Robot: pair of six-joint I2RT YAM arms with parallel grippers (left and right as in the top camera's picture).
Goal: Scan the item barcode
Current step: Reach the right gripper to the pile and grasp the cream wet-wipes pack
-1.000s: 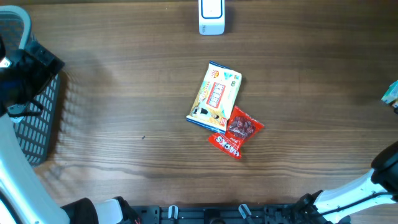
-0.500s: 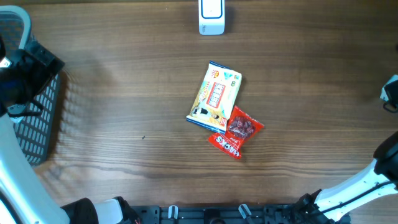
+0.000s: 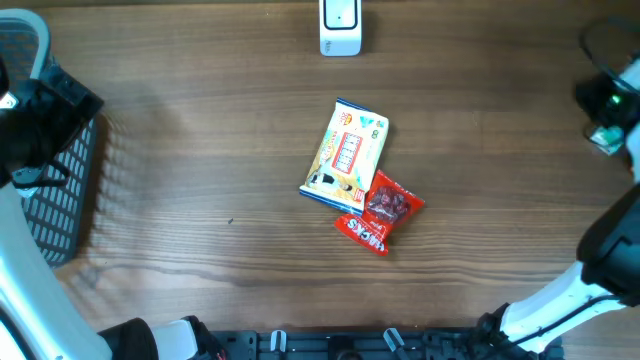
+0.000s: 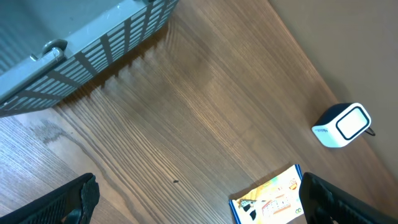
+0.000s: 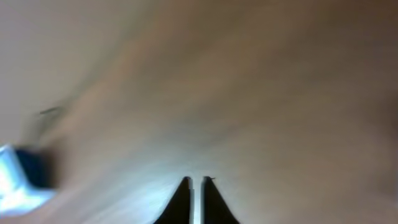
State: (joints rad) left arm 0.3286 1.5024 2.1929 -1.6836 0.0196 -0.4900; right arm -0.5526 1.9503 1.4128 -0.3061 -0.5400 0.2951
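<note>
Mid-table, yellow pkt (image 3: 346,156) well left of R claw (image 5: 197,182), prob. closed.

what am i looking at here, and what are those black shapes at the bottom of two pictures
Two robot arms work at a wooden table. One picture looks straight down from a fixed camera; the other two come from cameras on each arm's wrist, so the black shapes are that arm's own pincer. On the table lie a yellow snack packet, a red packet touching its corner, a small white scanner at the far edge, and a grey basket by the left arm. The left pincer is wide open and empty. The right pincer, in a blurred picture, is almost closed on nothing.
</note>
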